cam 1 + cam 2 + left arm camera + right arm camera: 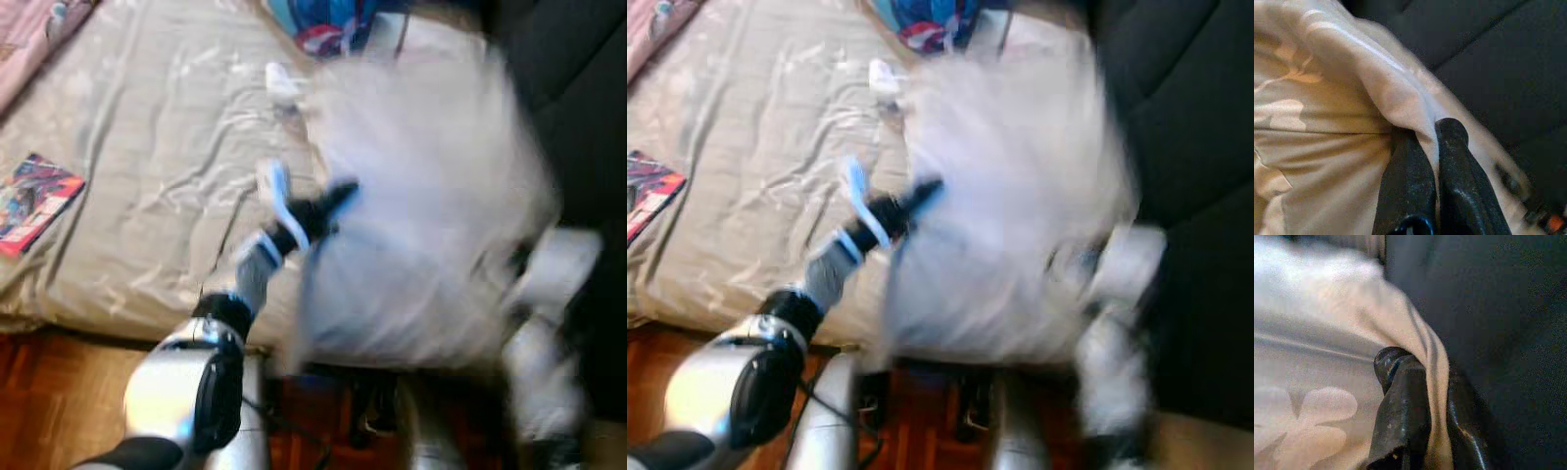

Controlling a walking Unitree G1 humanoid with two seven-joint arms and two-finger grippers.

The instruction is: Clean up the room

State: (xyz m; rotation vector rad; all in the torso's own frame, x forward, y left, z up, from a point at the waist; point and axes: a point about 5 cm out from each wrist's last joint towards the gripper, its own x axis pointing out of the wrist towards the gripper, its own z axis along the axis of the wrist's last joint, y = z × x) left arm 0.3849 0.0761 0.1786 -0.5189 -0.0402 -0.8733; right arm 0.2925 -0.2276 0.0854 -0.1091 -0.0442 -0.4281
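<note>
Both grippers (1436, 134) (1420, 367) clamped on pale pillowcase (421, 196)

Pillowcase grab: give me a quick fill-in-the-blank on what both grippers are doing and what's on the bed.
1. Both grippers are shut on the pale ____.
2. The left gripper and right gripper each pinch a fold of cloth between two ____ fingers.
3. The comic book lies on the ____ side of the bed.

Missing: cloth; black; left
</note>
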